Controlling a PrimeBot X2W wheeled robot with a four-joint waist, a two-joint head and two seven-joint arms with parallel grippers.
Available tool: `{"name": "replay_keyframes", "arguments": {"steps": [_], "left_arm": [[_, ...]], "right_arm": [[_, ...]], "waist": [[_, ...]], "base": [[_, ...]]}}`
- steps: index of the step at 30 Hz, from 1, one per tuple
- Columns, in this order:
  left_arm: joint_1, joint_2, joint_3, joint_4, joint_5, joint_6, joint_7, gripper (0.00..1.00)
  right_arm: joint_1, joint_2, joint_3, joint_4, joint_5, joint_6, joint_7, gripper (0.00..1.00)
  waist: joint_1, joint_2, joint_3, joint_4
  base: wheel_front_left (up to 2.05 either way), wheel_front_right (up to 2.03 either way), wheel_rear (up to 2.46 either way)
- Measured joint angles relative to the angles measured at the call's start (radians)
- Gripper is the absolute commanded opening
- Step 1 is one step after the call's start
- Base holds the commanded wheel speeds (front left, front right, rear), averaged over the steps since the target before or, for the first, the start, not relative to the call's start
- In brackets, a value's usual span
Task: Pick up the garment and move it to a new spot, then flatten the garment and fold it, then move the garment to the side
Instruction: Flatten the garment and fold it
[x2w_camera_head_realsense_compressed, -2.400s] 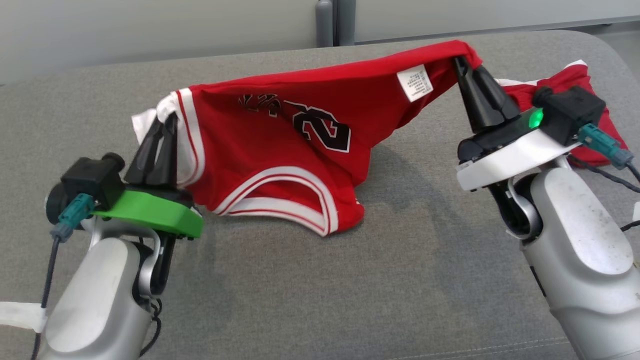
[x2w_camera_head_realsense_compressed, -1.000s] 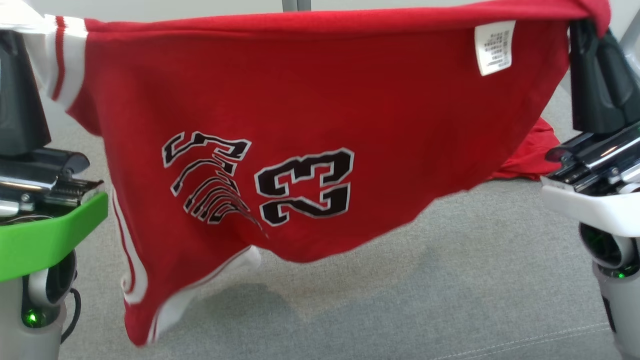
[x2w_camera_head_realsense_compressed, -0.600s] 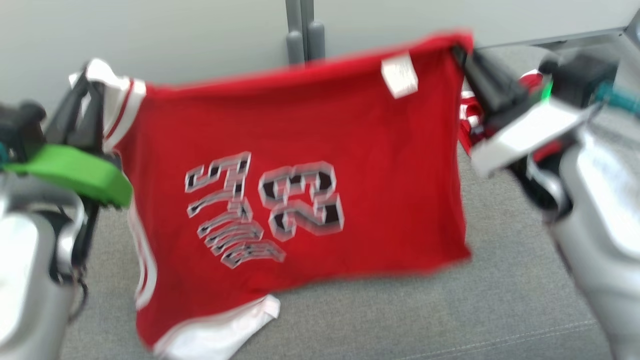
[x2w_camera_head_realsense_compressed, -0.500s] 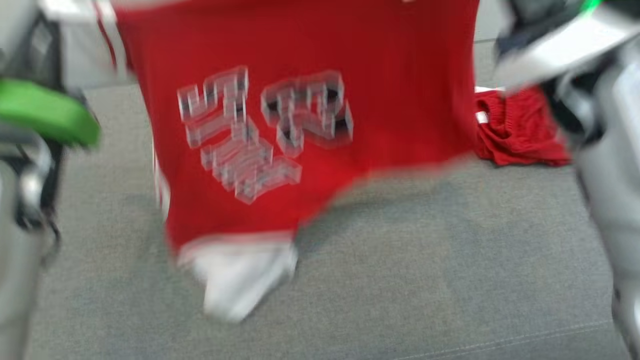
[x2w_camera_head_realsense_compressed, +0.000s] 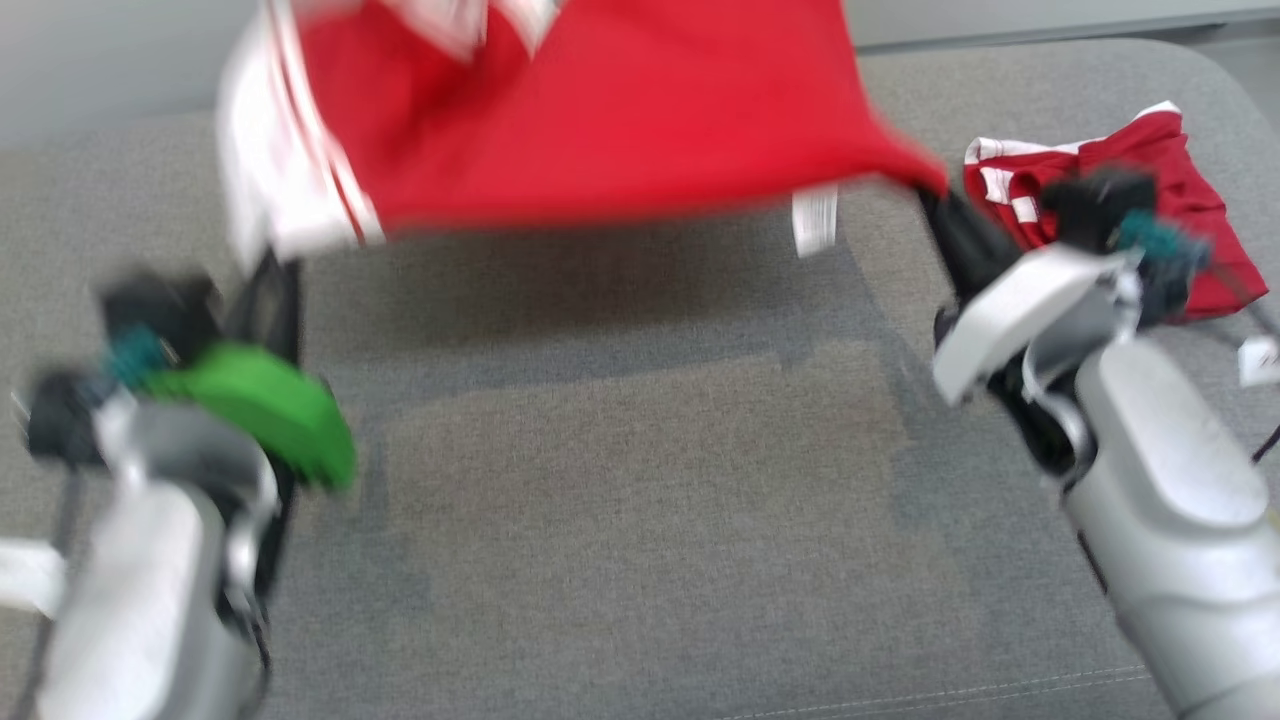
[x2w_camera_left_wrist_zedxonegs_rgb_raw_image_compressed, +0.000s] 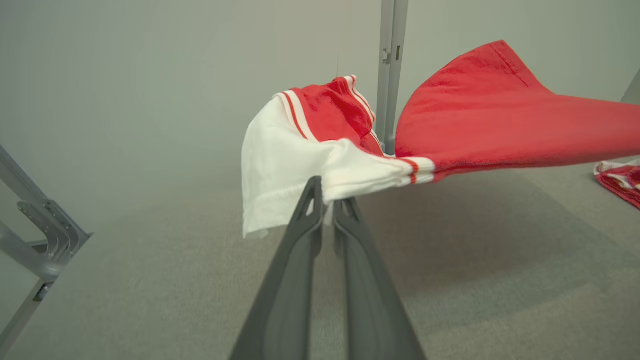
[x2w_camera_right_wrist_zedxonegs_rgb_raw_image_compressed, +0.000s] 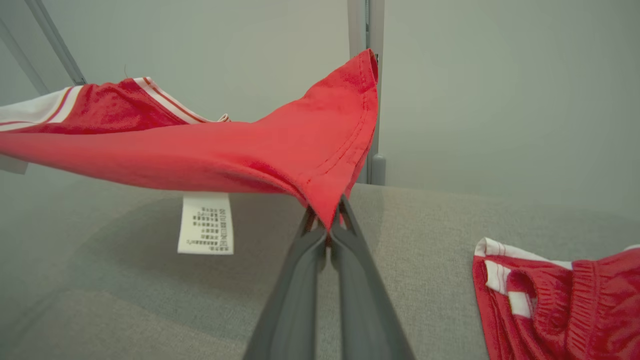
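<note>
Item: red garment (x2w_camera_head_realsense_compressed: 600, 120), a jersey with white striped trim, held in the air over the grey cushion (x2w_camera_head_realsense_compressed: 620, 480), spread between both arms and touching the cushion nowhere visible.
Left gripper (x2w_camera_left_wrist_zedxonegs_rgb_raw_image_compressed: 327, 197): closed, pinching the white trimmed corner (x2w_camera_left_wrist_zedxonegs_rgb_raw_image_compressed: 280, 160) at the left end.
Right gripper (x2w_camera_right_wrist_zedxonegs_rgb_raw_image_compressed: 327, 225): closed, pinching the stitched red hem corner at the right end.
Attitude of cloth: billowed almost flat, far edge lifted, care label (x2w_camera_right_wrist_zedxonegs_rgb_raw_image_compressed: 206, 222) dangling beneath near the right grip.
Handling judgement: light, thin and limp. It balloons with air, has no stiffness of its own, and is not fragile. The knit looks smooth enough to slide out of a shallow pinch.
Hold points: the stitched hem and trim bands are the thickest and firmest places. Opposite corners of one edge, as held now, suit spreading it flat.
Risk: a trailing edge may fold under when it lands.
Other article: second red garment (x2w_camera_head_realsense_compressed: 1190, 230) lies crumpled on the cushion at far right, apart from the work.
Change from half a second ago: then the jersey hung down like a curtain, print facing the head camera. Now it floats near level, print out of sight. The head view has also shifted, and both pictures are blurred.
</note>
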Motion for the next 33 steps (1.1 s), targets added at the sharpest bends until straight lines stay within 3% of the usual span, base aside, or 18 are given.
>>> {"name": "replay_keyframes", "arguments": {"steps": [4, 8, 10, 18, 33], "left_arm": [[0.195, -0.067, -0.037, 0.072, -0.021, 0.011, -0.005, 0.00], [0.243, -0.157, -0.076, 0.111, -0.041, 0.012, -0.052, 0.00], [0.251, -0.176, -0.077, 0.121, -0.043, 0.012, -0.079, 0.00], [0.289, -0.175, -0.080, 0.108, -0.030, 0.012, -0.157, 0.00], [0.410, -0.184, -0.192, 0.137, -0.027, 0.007, -0.168, 0.00]], "right_arm": [[0.101, 0.021, 0.027, 0.085, 0.039, 0.000, 0.000, 0.00], [0.139, 0.038, 0.024, 0.133, 0.068, 0.002, -0.038, 0.00], [0.148, 0.052, 0.028, 0.150, 0.086, 0.005, -0.062, 0.00], [0.184, 0.067, 0.069, 0.151, 0.091, 0.009, -0.156, 0.00], [0.289, 0.044, 0.058, 0.194, 0.120, 0.009, -0.177, 0.00]], "waist": [[0.0000, 0.0000, 0.032, 0.003], [0.0000, 0.0000, 0.056, 0.016], [0.0000, 0.0000, 0.060, 0.026], [0.0000, 0.0000, 0.031, 0.030], [-0.0001, 0.0000, -0.029, -0.001]], "base": [[0.00, 0.00, 0.00], [0.00, 0.00, 0.00], [0.00, 0.00, 0.00], [0.00, 0.00, 0.00], [0.00, 0.00, 0.00]]}}
